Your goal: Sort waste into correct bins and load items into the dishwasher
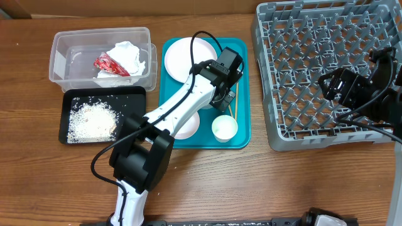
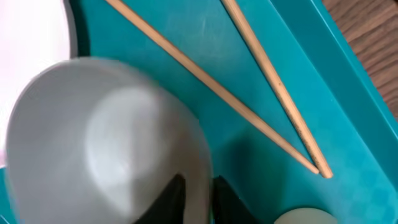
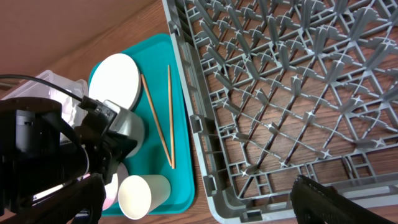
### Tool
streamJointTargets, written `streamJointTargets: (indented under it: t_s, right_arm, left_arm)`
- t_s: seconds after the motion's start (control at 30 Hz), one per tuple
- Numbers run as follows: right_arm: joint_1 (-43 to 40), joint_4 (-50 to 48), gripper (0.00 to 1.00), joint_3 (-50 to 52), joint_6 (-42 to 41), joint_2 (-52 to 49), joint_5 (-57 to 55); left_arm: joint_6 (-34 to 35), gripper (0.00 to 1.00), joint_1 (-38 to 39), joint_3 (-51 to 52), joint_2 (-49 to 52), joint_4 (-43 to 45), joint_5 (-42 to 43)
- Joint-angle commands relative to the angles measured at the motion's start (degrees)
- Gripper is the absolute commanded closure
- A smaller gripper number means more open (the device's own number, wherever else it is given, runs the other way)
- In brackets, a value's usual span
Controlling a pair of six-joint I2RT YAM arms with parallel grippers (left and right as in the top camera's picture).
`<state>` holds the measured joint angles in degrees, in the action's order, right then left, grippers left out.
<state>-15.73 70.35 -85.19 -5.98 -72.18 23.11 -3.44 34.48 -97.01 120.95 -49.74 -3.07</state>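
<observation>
My left gripper [image 1: 222, 98] is over the teal tray [image 1: 242, 75], slightly open at the rim of a small white cup [image 2: 93, 143], with one finger inside and one outside [image 2: 199, 190]. Two wooden chopsticks [image 1: 232, 105] lie just right of it and meet at a point [image 2: 273, 118]. A second white cup [image 1: 224, 127] stands upright at the tray's front [image 3: 143, 193]. A white dish [image 1: 187, 58] sits at the tray's back. The pinkish plate [image 1: 188, 125] is half hidden under my arm. My right gripper [image 1: 340, 88] hangs open and empty over the grey dish rack [image 1: 301, 37]; its fingers are spread wide [image 3: 199, 211].
The clear tub [image 1: 63, 59] at back left holds the red wrapper [image 1: 110, 64] and the white napkin [image 1: 130, 55]. The black tray [image 1: 129, 100] in front of it holds rice [image 1: 93, 120]. The rack [image 3: 280, 93] holds no dishes.
</observation>
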Motion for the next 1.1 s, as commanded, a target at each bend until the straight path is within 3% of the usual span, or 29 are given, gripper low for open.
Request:
streamJointTargets:
  t_s: [0.0, 0.17, 0.33, 0.5, 0.67, 0.87, 1.07]
  right_arm:
    - [-0.1, -0.1, 0.03, -1.0, 0.2, 0.0, 0.0]
    - [-0.1, -0.2, 0.02, -1.0, 0.2, 0.0, 0.0]
    - [-0.1, -0.2, 0.02, -1.0, 0.2, 0.0, 0.1]
    - [-0.1, -0.2, 0.02, -1.0, 0.2, 0.0, 0.1]
    - [-0.1, -0.2, 0.02, -1.0, 0.2, 0.0, 0.1]
    - [-0.1, -0.2, 0.02, -1.0, 0.2, 0.0, 0.1]
    - [-0.1, -0.2, 0.02, -1.0, 0.2, 0.0, 0.1]
  left_arm:
    - [-0.7, 0.74, 0.0, -0.4, 0.1, -0.6, 1.4]
    - [-0.2, 0.63, -0.1, -2.0, 0.1, -2.0, 1.5]
    - [2.2, 0.54, -0.7, -12.6, 0.0, -13.6, 4.4]
    - [3.8, 0.53, -1.6, -21.1, 0.0, -24.1, 10.4]
    - [6.2, 0.51, -1.6, -21.1, 0.1, -31.4, 12.2]
    - [6.9, 0.51, -1.4, -16.6, 0.1, -32.0, 15.2]
    - [8.4, 0.52, -1.4, -10.0, 0.1, -26.6, 15.7]
